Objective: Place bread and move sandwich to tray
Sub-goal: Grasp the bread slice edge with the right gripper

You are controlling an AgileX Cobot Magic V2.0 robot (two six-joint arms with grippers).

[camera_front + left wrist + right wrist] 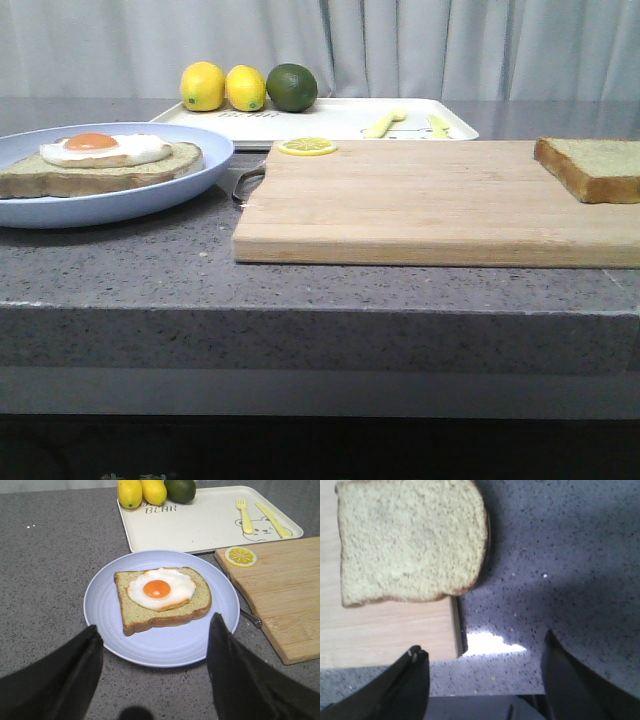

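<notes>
Bread (590, 167) on cutting board (420, 205), egg-topped slice (162, 599) on plate (105, 610), left fingers (75, 670) and right fingers (412, 677) spread wide, empty

Speckled grey stone counter (120, 270), polished; pale wooden cutting board (420, 205), fine-grained; smooth matt blue plate (100, 605); porous, crumbly bread (410, 540); smooth white tray (205, 525).

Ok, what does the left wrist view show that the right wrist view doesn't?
Only the left wrist view shows the blue plate with the egg-topped slice, the tray carrying two lemons, a lime, a fork and knife, and the lemon slice. Only the right wrist view shows the bread, overhanging the board's edge. Both show the cutting board and grey counter. Both pincers are open and empty.
</notes>
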